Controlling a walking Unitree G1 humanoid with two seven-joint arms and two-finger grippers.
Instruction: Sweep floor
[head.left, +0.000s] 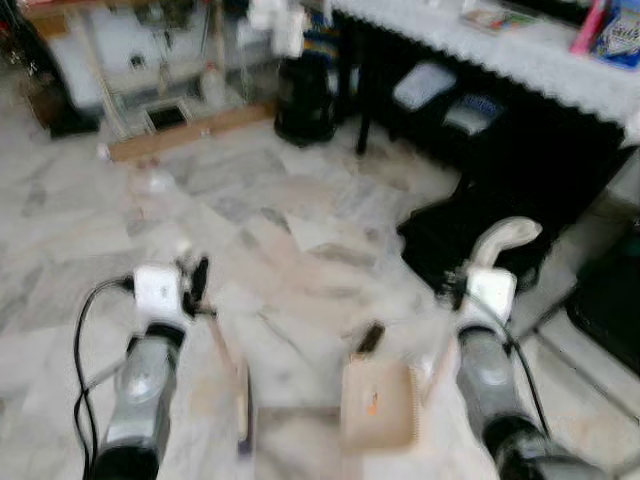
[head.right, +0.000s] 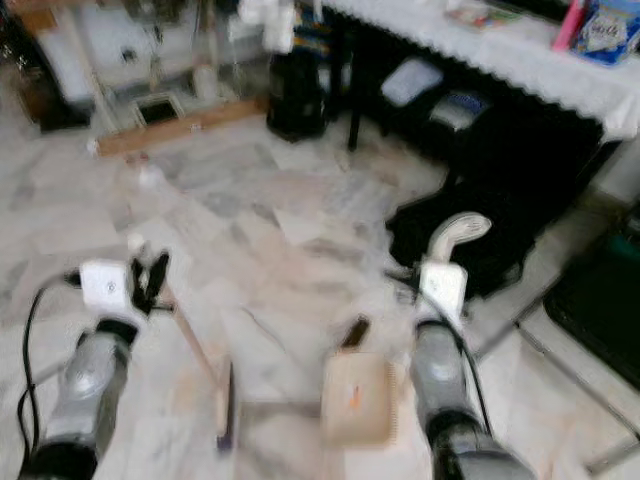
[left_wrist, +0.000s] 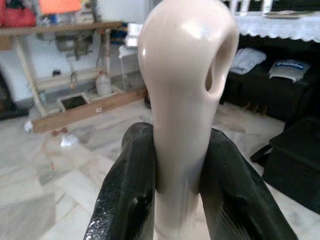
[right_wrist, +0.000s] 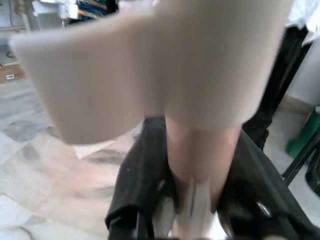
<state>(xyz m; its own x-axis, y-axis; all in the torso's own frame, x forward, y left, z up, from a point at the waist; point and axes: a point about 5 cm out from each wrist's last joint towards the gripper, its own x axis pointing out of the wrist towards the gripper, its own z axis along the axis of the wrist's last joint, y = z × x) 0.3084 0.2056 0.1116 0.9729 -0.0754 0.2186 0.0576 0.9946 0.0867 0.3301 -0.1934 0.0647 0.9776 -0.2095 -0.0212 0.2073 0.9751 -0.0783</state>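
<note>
Floor (head.left: 300, 260), pale marble, fills frame centre. Left gripper (left_wrist: 175, 200) fingers clenched on cream broom handle (left_wrist: 182, 100); right gripper (right_wrist: 195, 200) fingers clenched on dustpan (head.left: 378, 405), lower centre. Risk: blurred walking swings broom into black bag (head.left: 470, 250), centre right.

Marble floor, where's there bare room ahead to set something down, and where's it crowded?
Bare: the middle of the grey-white marble floor, between the long wooden plank ahead, the black fabric bag on the right and the cream plastic dustpan nearby. Crowded: under the white-clothed table, around the round black bin.
</note>
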